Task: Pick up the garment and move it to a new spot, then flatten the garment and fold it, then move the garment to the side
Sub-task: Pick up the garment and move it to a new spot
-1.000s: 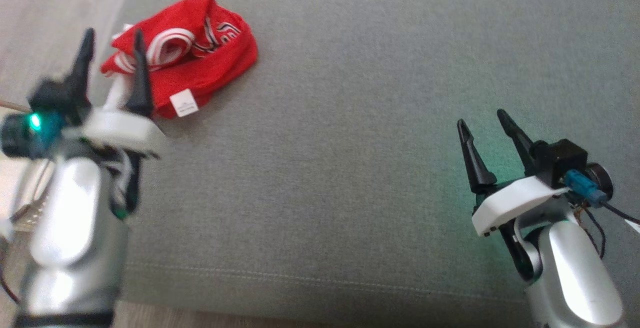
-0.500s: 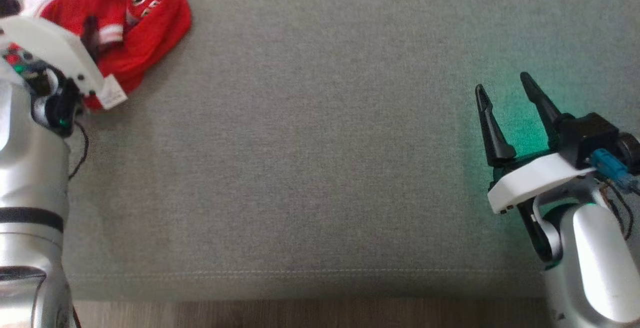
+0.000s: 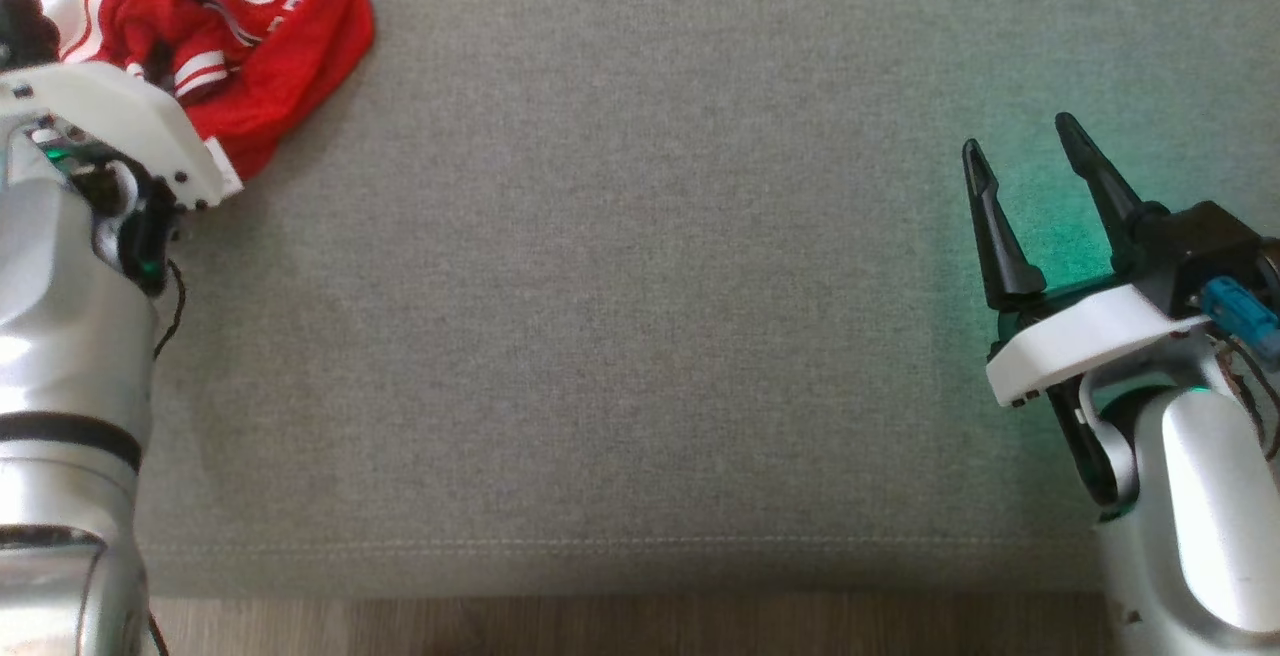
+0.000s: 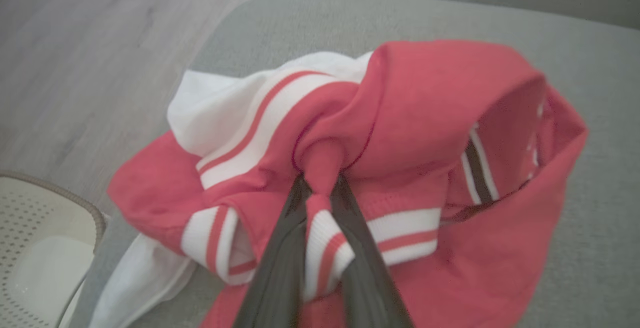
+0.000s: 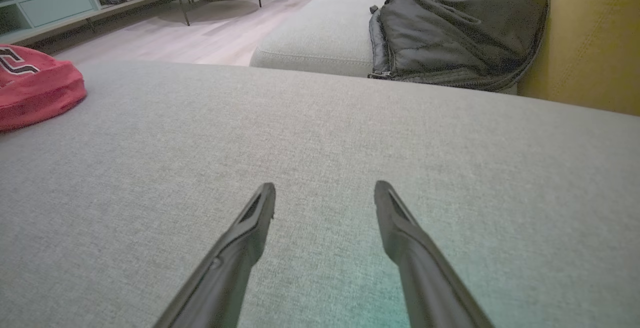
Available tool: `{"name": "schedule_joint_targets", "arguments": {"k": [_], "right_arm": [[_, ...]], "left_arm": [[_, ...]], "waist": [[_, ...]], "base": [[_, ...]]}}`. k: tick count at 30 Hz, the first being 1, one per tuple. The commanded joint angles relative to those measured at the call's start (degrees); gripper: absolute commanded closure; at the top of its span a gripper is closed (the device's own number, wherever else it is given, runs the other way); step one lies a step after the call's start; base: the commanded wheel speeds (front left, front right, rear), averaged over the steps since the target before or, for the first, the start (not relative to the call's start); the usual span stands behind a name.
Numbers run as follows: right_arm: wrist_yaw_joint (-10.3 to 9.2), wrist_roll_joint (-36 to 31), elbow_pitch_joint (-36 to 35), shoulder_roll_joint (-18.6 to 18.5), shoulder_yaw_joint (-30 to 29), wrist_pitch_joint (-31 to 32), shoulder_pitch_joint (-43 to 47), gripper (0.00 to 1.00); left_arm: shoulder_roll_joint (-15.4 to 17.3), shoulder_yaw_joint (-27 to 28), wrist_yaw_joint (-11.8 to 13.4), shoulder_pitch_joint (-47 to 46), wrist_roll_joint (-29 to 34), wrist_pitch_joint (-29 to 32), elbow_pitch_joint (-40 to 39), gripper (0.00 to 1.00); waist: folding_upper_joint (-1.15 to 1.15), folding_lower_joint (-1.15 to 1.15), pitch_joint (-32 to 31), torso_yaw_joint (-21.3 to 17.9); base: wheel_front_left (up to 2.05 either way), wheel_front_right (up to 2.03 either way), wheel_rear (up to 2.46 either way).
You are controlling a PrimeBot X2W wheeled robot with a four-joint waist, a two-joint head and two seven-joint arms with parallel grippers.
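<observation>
Garment (image 3: 260, 46) lies bunched at the 10 o'clock corner of the head view, on a grey cushion (image 3: 640, 336). The cushion's stitched front edge runs across at 6 o'clock, nearest the robot, with a strip of wood floor (image 3: 600, 626) just below it. From that edge outward the cushion is bare cloth through the middle and on toward 12 and 2 o'clock, giving wide room between the arms.

At 3 o'clock the right gripper (image 3: 1020, 136) hangs above the cushion, its two dark fingers spread wide with nothing between them. A green glow falls on the cloth beneath it.

In the left wrist view the left gripper (image 4: 321, 193) has its fingers drawn close on a fold of the red cloth, a red-and-white striped cuff pinched between them. Red body, white sleeve and striped bands heap around the fingertips. Just beyond, at 11 o'clock in that view, the cushion's rounded corner ends and floor begins. A white perforated basket (image 4: 40, 248) stands off the edge at 8 o'clock.

Farthest off, in the right wrist view, a second cushion (image 5: 320, 38) sits at 12 o'clock. A dark jacket (image 5: 450, 23) lies on it at 1 o'clock against a yellow backrest (image 5: 590, 38).
</observation>
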Motion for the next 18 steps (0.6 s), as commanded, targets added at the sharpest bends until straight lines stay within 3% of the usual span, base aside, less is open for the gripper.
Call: {"name": "schedule_joint_targets", "arguments": {"k": [1,7,18], "right_arm": [[-0.02,0.18,-1.69,0.14,1.16,-0.59,-0.06,0.00],[-0.02,1.27,0.18,0.97,0.36,-2.28,1.59,0.00],[-0.02,5.16,2.22,1.85,-0.94,-5.43,5.19,0.00]], "left_arm": [[2.71,0.59,-0.19,-0.15,0.52,-2.74,-1.92,1.00],[2.76,-0.52,-0.36,0.90,1.10,-13.55,-4.38,1.00],[1.70,-2.93,-0.50,7.59,1.52,-15.19,-24.35,1.00]], "waist": [[0.00,0.00,-1.26,0.10],[0.00,0.00,-6.95,-0.25],[0.00,0.00,-16.91,-4.46]], "base": [[0.00,0.00,0.00],[0.00,0.00,0.00],[0.00,0.00,0.00]]}}
